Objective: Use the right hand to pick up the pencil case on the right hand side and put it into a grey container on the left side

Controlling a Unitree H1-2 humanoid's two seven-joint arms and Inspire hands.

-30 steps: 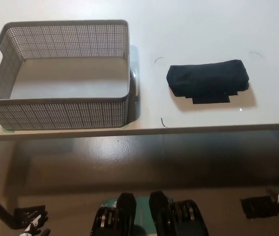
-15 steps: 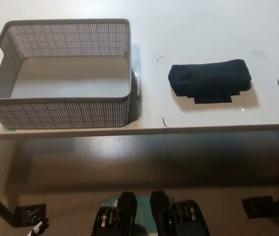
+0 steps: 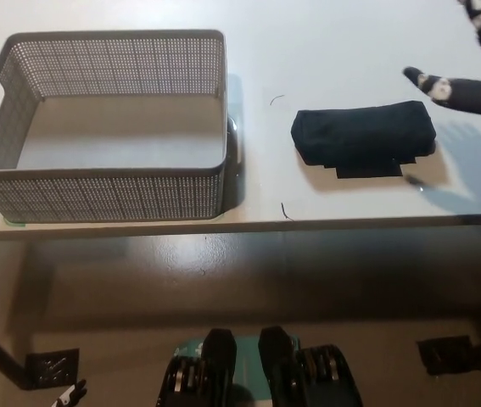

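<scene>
Since a moment ago the black right hand (image 3: 469, 80) has risen from the picture's right edge to the upper right corner, above the worktop (image 3: 342, 42). Its fingers (image 3: 456, 91) are spread apart and it holds nothing; one fingertip reaches toward the case without touching it. The case (image 3: 363, 134), a dark, soft, oblong fabric pouch with a flat flap underneath, lies on the white worktop just below and left of the hand. Well apart to the left stands the container (image 3: 96, 191), a grey rectangular basket of perforated plastic with cut-out handles. The black left hand (image 3: 69, 395) barely shows at the bottom left; whether it is open cannot be told.
</scene>
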